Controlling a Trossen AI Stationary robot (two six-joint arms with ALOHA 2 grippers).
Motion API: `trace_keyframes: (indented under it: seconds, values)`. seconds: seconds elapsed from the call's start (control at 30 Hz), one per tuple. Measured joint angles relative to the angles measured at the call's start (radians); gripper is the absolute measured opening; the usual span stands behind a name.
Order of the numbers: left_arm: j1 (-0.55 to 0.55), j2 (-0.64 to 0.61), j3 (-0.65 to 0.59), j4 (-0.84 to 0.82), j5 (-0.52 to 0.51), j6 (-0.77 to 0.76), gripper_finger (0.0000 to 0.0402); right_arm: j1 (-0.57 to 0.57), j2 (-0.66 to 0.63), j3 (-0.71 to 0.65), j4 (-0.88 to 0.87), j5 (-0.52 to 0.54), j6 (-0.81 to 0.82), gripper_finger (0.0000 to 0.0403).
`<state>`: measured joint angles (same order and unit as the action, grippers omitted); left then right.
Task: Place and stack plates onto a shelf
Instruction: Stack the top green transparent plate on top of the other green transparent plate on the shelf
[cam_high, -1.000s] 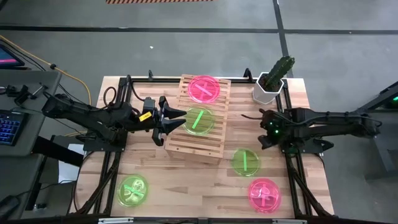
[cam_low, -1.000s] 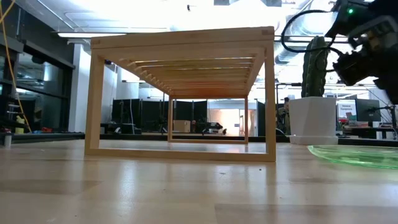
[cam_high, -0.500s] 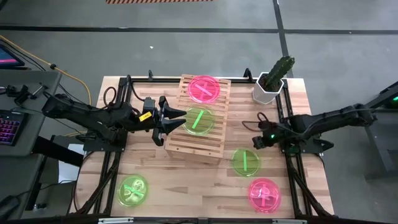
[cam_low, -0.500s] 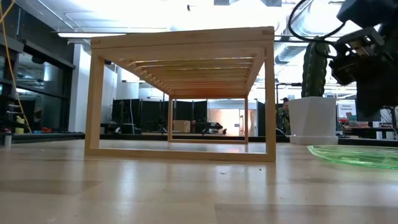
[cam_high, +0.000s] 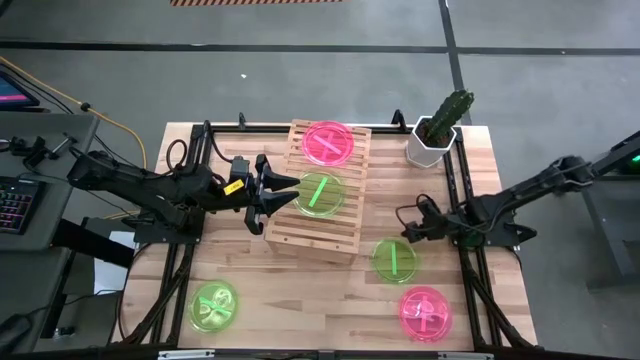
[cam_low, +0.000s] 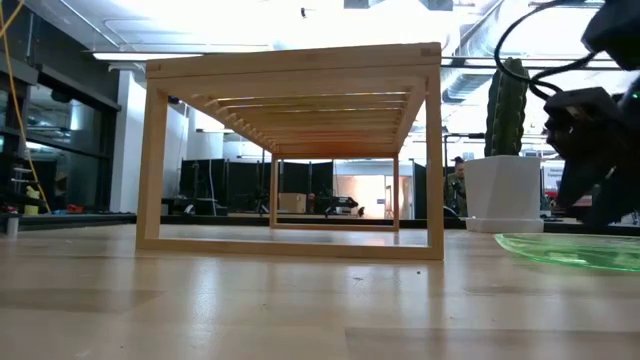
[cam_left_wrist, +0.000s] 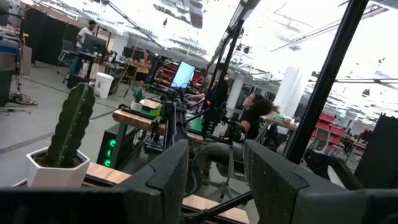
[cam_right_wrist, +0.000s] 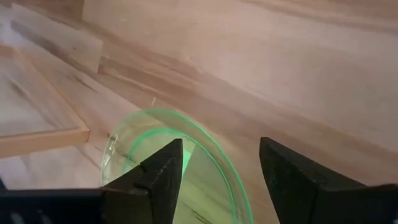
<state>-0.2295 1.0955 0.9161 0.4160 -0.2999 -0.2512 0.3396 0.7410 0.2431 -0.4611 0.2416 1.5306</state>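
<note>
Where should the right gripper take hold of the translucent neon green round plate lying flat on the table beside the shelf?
Probably at the rim. The translucent neon green plate lies flat on the wooden tabletop, so only its thin raised edge offers a bite. The right gripper hangs open just above the edge away from the light-wood slatted shelf; coming down there, one finger inside, looks best.

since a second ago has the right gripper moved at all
Yes. In the high view the right gripper has come away from the white cactus pot and down toward the green plate on the table, fingers open.
</note>
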Motion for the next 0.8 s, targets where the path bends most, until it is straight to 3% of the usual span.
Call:
trace_keyframes:
  seconds: [0.2,0.37,0.8]
  values:
    - [0.0,0.0,0.0,0.0,-0.003,0.0,0.0145,0.041,0.001,-0.077,0.129,0.063,0.025,0.0194]
    - [0.0,0.0,0.0,0.0,-0.004,0.0,0.0145,0.066,0.021,-0.089,0.136,0.07,0.016,0.0194]
    - [0.0,0.0,0.0,0.0,-0.009,0.0,0.0145,0.192,0.263,-0.087,0.355,0.199,-0.007,0.0194]
